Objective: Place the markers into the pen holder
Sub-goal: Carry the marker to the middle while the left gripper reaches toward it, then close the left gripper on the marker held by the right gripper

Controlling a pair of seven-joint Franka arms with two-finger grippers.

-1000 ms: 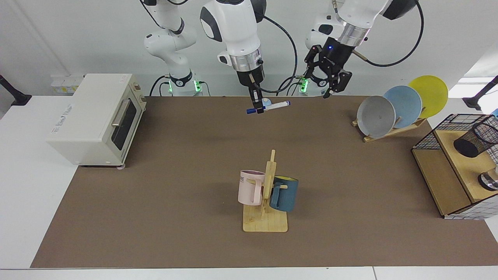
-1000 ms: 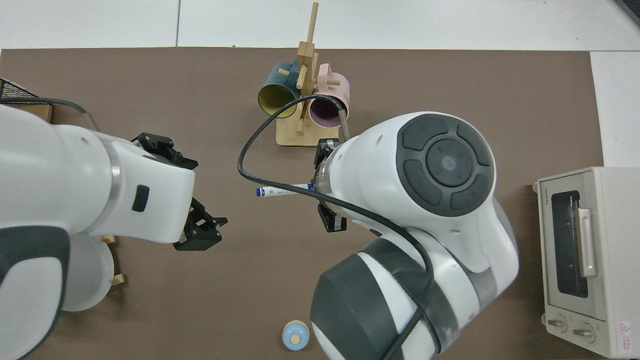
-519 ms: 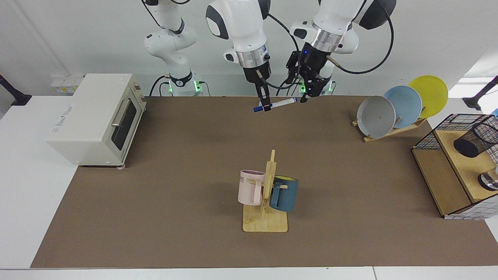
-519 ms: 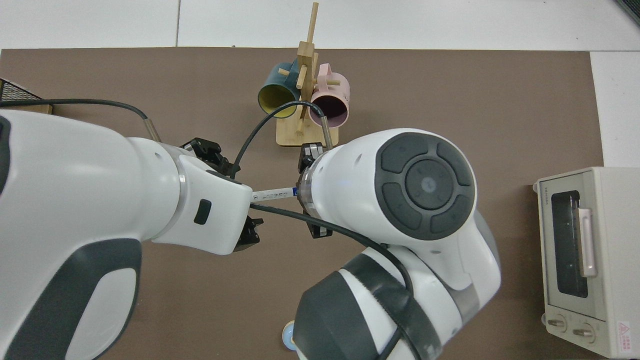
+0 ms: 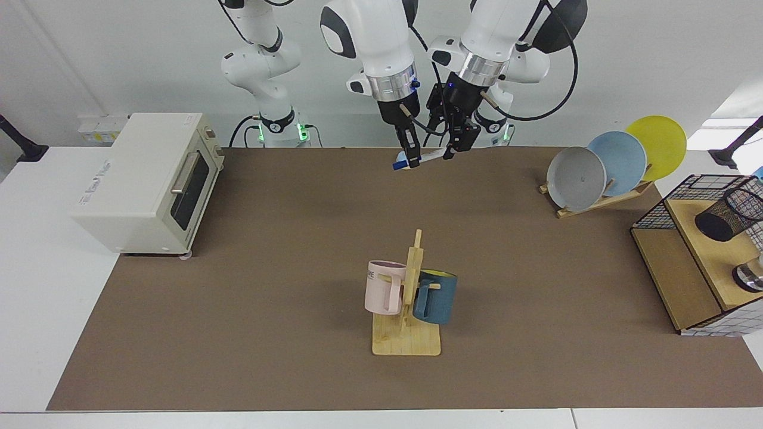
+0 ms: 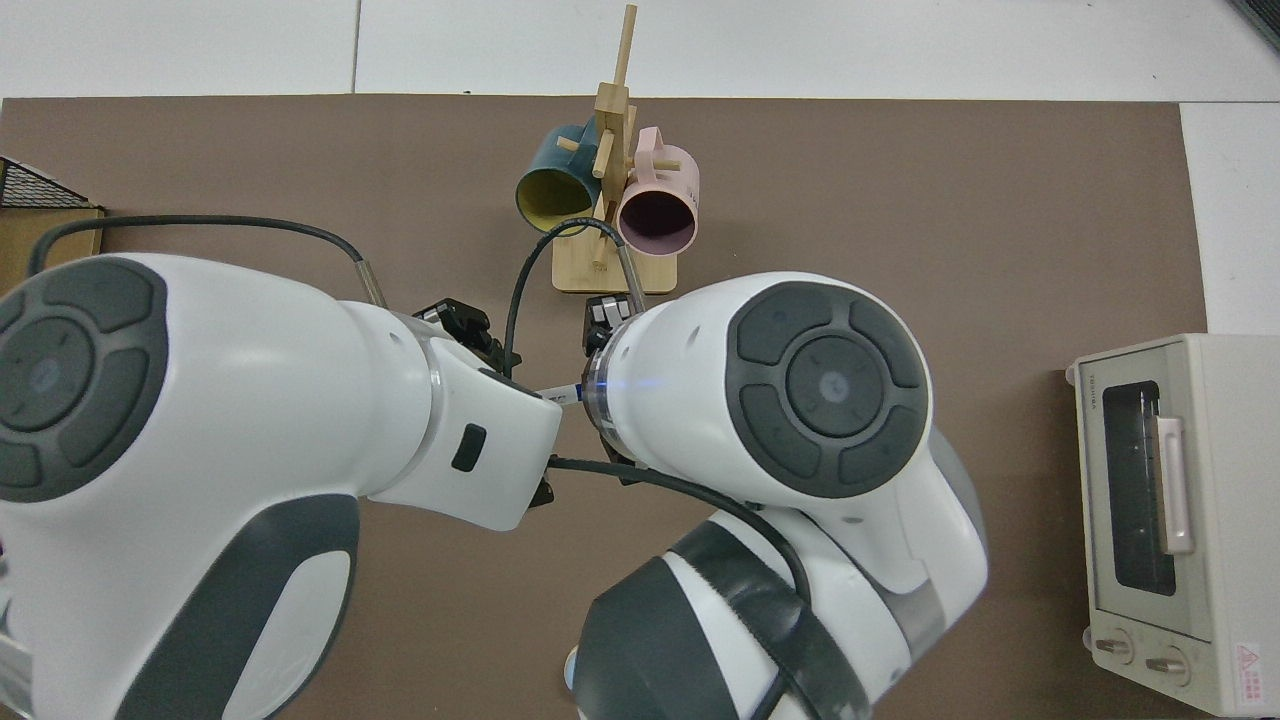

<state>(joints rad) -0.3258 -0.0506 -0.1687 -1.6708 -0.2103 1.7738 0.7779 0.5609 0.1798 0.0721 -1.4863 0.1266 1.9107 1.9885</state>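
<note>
Closing on each other over the far edge of the brown table mat, the two white arms now stand nearly wrist to wrist; a second ago we logged them well apart.

Right gripper, reaching from the base at the facing view's left, is clamped on the slim white marker with blue cap and blue end, held roughly level above the mat. It has drifted a little toward the partner arm.

Left gripper made the bigger move: it swung in from over by the plate rack and now sits at the marker's free end. We cannot tell whether its jaws have closed on the barrel; the view is too tight there. From above, only a short strip of marker shows between the two wrists.

Small black wire-mesh pen holder lies tilted in the rectangular black wire basket, well apart from both grippers, on the left arm's side.

Our reading: a handover is under way. Nothing is in the holder yet; the carry and insertion remain.
</note>
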